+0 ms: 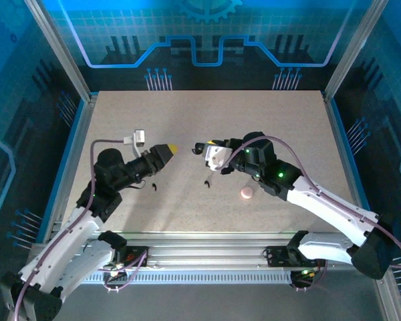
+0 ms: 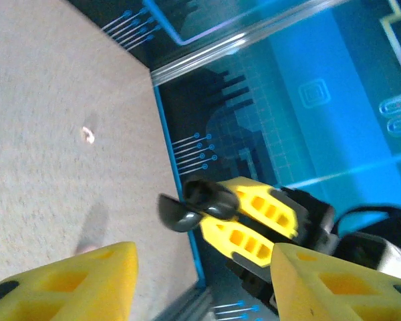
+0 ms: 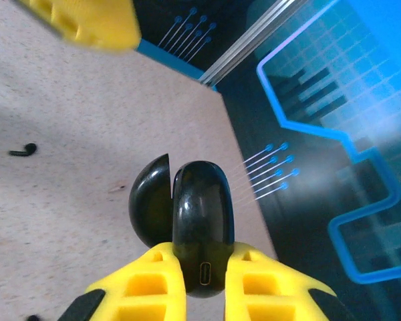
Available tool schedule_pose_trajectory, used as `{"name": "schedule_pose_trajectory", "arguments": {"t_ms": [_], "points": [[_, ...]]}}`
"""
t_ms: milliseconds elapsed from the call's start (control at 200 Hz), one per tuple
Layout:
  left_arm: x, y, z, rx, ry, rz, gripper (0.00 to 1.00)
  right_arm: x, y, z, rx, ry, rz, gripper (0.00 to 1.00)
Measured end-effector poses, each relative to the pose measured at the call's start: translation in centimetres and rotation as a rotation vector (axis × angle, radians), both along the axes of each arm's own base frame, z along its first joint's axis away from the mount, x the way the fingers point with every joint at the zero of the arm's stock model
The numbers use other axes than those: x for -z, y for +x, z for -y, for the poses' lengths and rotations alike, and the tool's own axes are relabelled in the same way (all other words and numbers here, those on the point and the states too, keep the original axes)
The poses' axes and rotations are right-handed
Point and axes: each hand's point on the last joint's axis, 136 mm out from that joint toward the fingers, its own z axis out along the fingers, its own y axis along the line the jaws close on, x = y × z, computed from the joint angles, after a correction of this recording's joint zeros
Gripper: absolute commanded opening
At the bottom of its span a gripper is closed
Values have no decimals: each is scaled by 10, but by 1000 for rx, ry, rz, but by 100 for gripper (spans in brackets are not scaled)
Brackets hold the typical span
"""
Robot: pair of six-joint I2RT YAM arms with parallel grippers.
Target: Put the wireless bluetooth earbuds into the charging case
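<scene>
My right gripper (image 1: 209, 151) (image 3: 202, 259) is shut on the charging case (image 1: 199, 148) (image 3: 202, 224), a glossy black pod held above the table with its lid (image 3: 150, 208) swung open to the left. The held case (image 2: 202, 198) also shows in the left wrist view. One tiny black earbud (image 1: 152, 186) lies on the table below my left gripper (image 1: 168, 150). The other earbud (image 1: 206, 182) (image 3: 23, 150) lies below the case. My left gripper (image 2: 202, 267) is open with nothing between its yellow fingers (image 2: 77, 281), and its tip points at the case a short way off.
A small pink round object (image 1: 246, 193) lies on the table to the right of the earbuds. Blue-lit glass walls (image 1: 200, 40) and a metal frame (image 1: 67, 73) enclose the beige table (image 1: 267, 120).
</scene>
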Motion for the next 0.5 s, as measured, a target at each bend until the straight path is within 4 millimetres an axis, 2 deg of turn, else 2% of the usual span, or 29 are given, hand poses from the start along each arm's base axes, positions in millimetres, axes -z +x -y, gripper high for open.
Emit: {"name": "schedule_pose_trajectory", "arguments": {"t_ms": [105, 235, 500], "points": [[-7, -4, 0, 22, 125, 134, 53, 10, -6, 0, -6, 8, -82, 12], [3, -2, 5, 66, 262, 188, 53, 15, -12, -1, -15, 17, -142, 12], [24, -6, 22, 185, 449, 239, 54, -2, -17, -7, -49, 68, -164, 12]]}}
